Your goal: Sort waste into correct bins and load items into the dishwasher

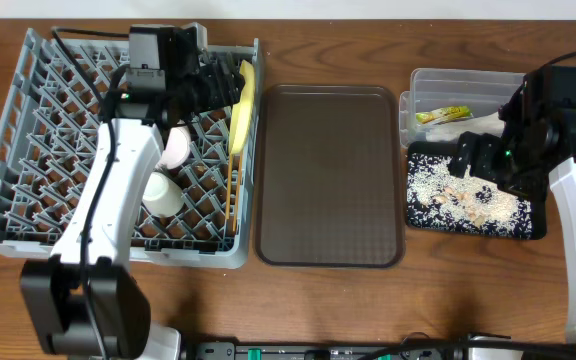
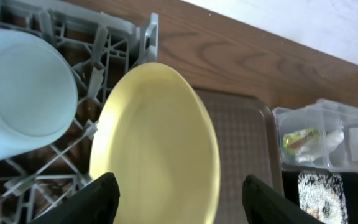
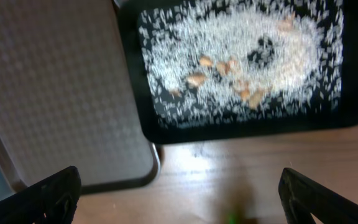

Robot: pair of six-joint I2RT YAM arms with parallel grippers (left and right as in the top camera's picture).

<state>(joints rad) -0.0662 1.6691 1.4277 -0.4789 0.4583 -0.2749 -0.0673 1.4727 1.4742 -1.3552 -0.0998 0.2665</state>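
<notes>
At the far left, the grey dish rack (image 1: 8, 130) is seen loaded. A small white cup (image 1: 162, 193) and a pinkish-white bowl (image 1: 177, 148) are lodged among the pegs, and a light blue bowl (image 2: 23, 93) is caught in the left wrist view. Thin chopsticks (image 1: 230, 195) are laid along the rack's right side.

Next to them the yellow plate (image 2: 157, 143) is stood on edge at the rack's right wall. The left gripper (image 2: 180, 190) is held over it, jaws spread to either side of the rim, with a gap showing at one finger. No grip is seen.

The plate is judged stiff, smooth and likely slippery, perhaps breakable. It is best pinched across the rim near the top, never on the glossy face. It looks to be propped by the pegs.

In the middle, the brown serving tray (image 1: 328, 175) is passed over, nothing on it.

Further right, the clear tub (image 1: 488, 78) is found holding the green-and-orange wrapper (image 1: 443, 115) and a white paper strip (image 2: 332, 140).

Just in front, the black tray (image 3: 241, 127) is strewn with rice-like scraps (image 3: 241, 56), loose and scattered, some pale chunks among them.

The right gripper (image 3: 179, 193) is poised above that tray, jaws at their widest, nothing between them.
</notes>
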